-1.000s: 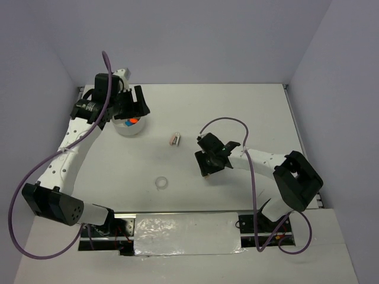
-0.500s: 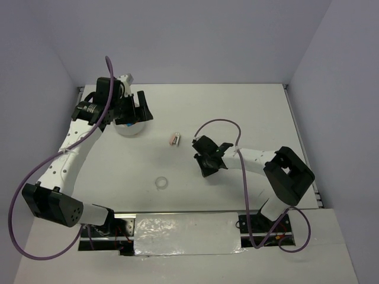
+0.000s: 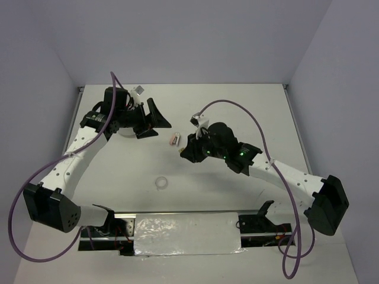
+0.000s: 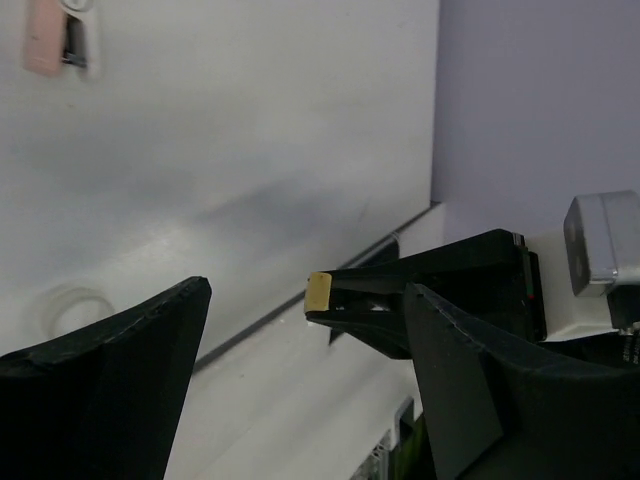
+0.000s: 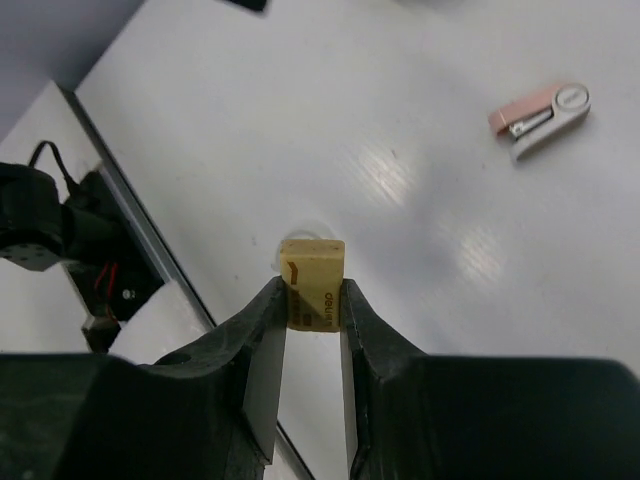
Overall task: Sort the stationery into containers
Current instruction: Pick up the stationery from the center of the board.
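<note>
Overhead, the left gripper (image 3: 155, 125) is seen spread and empty, the right gripper (image 3: 183, 151) near the pink clip (image 3: 174, 139). At the right wrist, a tan eraser (image 5: 313, 281) is pinched across its flat sides; it is judged light, firm and grippy.

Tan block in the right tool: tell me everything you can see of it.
The tan block is small, squarish and matte, rubbery-looking like an eraser. Its facing side carries an orange-brown swoosh and dark lettering too small to read. The right tool pinches its lower sides between black fingers, and its top pokes out past the tips. It hangs roughly upright above the white table, and nothing else touches it. The left wrist view shows it as a tan square at the tool's tip.
</note>
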Tool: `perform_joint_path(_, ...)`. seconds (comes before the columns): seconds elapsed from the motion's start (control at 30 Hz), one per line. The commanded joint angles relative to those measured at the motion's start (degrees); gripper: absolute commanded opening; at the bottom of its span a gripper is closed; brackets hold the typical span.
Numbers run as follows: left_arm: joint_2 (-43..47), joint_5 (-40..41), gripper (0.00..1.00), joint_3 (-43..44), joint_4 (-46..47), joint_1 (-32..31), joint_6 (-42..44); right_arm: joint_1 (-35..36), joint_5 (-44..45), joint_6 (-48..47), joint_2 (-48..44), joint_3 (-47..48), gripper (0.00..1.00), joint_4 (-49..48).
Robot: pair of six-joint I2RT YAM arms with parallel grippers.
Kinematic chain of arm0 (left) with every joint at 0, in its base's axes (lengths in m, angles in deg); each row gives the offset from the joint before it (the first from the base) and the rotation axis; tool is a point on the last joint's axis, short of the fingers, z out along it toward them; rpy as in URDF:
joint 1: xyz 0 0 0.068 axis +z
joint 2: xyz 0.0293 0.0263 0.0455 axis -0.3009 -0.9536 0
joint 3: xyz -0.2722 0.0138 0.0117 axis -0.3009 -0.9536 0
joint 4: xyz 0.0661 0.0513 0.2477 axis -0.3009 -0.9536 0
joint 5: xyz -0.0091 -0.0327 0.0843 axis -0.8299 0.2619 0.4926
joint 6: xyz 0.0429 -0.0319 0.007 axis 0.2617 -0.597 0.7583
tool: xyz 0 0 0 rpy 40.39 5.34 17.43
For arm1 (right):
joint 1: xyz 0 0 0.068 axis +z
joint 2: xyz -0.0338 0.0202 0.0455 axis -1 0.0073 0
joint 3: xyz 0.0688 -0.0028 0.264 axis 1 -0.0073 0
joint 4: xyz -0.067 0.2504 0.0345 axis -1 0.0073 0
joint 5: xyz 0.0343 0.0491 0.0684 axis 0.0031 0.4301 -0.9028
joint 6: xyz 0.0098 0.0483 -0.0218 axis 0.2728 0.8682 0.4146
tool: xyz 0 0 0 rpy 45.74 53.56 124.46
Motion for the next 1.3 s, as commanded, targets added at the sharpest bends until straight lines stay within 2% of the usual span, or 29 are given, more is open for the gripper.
perform_joint_path(0.0,1.69,-7.76,0.90,-0.15,7.10,-1.28,-7.01,0.52,-2.16,-1.94,-1.88,3.31,0.15,-4.03)
perform_joint_path(0.13,2.49,-9.97,0.88,-1.92,10.89,-3.91,-10.26,0.44,-3.03,-3.17,-1.62,6.65,0.15,-2.19)
perform_joint_path(0.37,1.43,-10.50,0.64,-2.62,10.54,-7.61,-9.12,0.44,-1.81,-3.78,-2.32,9.29,0.15,-0.61)
perform_joint_path(0.63,-0.59,-10.06,0.60,-1.48,8.26,-11.47,-6.75,0.44,-0.75,-3.61,-3.20,10.08,0.15,-0.69)
perform_joint_path(0.7,-0.33,-10.23,0.54,-2.00,8.70,-11.65,-6.84,0.44,-0.58,-3.70,-3.37,10.17,0.15,-0.69)
perform_joint_path(0.73,-0.24,-10.23,0.46,-2.09,8.78,-11.65,-6.75,0.44,-0.40,-3.61,-3.64,10.17,0.15,-0.69)
perform_joint_path(0.77,-0.15,-10.15,0.45,-2.09,8.52,-11.74,-6.66,0.35,0.04,-3.61,-3.81,10.17,0.15,-0.78)
perform_joint_path(0.8,-0.15,-9.88,0.45,-1.92,8.00,-11.74,-5.88,0.35,0.21,-3.52,-3.99,9.91,0.15,-0.95)
perform_joint_path(0.93,-0.50,-7.69,0.64,-0.95,4.75,-11.65,-3.33,0.35,-0.13,-3.52,-4.78,9.73,0.15,-1.04)
perform_joint_path(1.1,-0.77,-6.46,0.75,-0.34,3.96,-11.65,-2.54,0.35,0.13,-3.43,-6.27,8.77,0.15,-1.83)
perform_joint_path(1.27,-1.64,-5.31,0.74,1.07,2.90,-11.65,-1.74,0.35,1.36,-3.52,-7.68,8.33,0.15,-2.45)
